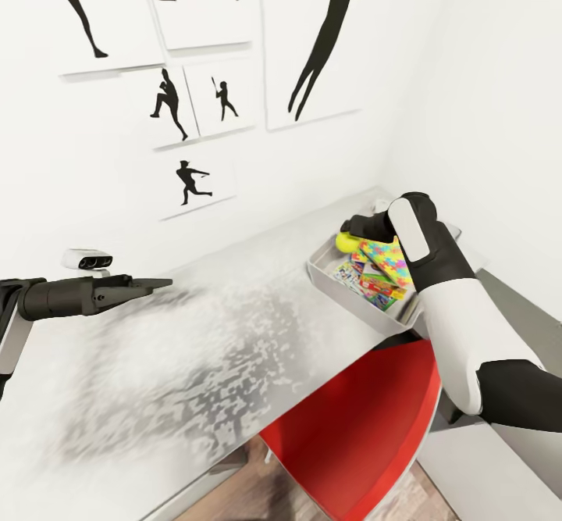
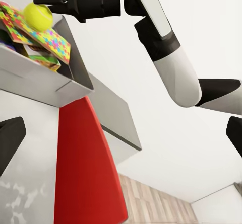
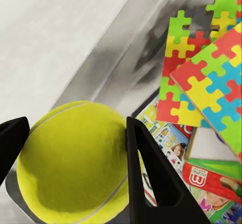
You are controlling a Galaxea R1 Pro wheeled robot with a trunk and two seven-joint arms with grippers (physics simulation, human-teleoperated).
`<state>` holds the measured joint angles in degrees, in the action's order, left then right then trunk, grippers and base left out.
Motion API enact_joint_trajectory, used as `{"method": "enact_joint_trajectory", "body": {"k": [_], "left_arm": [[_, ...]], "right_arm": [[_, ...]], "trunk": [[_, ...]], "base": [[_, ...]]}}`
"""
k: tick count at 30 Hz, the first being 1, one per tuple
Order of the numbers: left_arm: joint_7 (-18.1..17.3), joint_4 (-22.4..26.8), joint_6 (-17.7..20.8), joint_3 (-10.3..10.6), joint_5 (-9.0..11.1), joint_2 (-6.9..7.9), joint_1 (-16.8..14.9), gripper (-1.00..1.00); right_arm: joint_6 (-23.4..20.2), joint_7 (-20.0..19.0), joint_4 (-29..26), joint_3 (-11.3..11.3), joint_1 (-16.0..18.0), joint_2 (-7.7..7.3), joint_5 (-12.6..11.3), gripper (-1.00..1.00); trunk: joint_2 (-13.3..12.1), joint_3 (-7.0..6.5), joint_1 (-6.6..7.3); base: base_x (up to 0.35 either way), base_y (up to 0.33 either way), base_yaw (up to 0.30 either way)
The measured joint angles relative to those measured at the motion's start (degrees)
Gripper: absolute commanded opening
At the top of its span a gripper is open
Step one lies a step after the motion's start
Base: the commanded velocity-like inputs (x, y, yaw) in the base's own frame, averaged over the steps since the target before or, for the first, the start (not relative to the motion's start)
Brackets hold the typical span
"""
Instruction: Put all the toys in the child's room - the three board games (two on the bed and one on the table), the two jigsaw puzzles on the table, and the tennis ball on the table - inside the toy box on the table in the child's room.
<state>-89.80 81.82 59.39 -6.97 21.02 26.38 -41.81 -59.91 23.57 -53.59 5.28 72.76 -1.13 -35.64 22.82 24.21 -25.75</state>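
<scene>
Head view: right gripper (image 1: 353, 228) reaching over the far corner of the toy box (image 1: 332, 277) on the table (image 1: 195, 349), tennis ball (image 1: 346, 241) at its tip.
Right wrist view: tennis ball (image 3: 75, 163) sitting between the two dark fingers (image 3: 148, 178), touching or very nearly touching both; read as held, not yet let go.
Contents of box: jigsaw puzzles (image 3: 212, 83) tilted and overlapping on printed board games (image 3: 212, 183); number of games not countable from here.
Left gripper (image 1: 144, 284): hanging above the bare desk top well apart from the box, fingers spread wide apart, nothing between them.
Step in hand: last small toy being brought into the box, by judgement close to the end of the task.
Next move: spread the fingers so the ball drops onto the pile; low release advisable, since a round ball on sloping panels may roll.
Risk: ball near the box wall, could bounce out over the rim.
Surroundings: red chair (image 1: 359, 427) tucked under the table edge below the box; baseball-player pictures (image 1: 183, 99) on the white wall.
Obstacles: none seen between ball and box.
</scene>
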Motion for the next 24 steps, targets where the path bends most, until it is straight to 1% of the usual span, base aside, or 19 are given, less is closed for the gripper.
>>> {"method": "enact_joint_trajectory", "body": {"k": [14, 23, 24], "left_arm": [[0.0, 0.0, 0.0, 0.0, 0.0, 0.05, 0.0, 1.00], [0.0, 0.0, 0.0, 0.0, 0.0, 0.05, 0.0, 1.00], [0.0, 0.0, 0.0, 0.0, 0.0, 0.05, 0.0, 1.00]], "right_arm": [[0.0, 0.1, 2.3, 0.1, 0.0, -0.04, 0.0, -1.00], [0.0, 0.0, 2.6, 0.2, 0.0, -0.04, 0.1, -1.00], [0.0, -0.1, 2.5, 0.2, 0.0, -0.04, 0.1, 1.00]], "trunk": [[0.0, -0.09, 0.00], [0.0, -0.09, 0.00], [0.0, -0.09, 0.00]], "base": [[0.000, 0.000, -0.016], [0.000, 0.000, 0.000], [0.000, 0.000, 0.000]]}}
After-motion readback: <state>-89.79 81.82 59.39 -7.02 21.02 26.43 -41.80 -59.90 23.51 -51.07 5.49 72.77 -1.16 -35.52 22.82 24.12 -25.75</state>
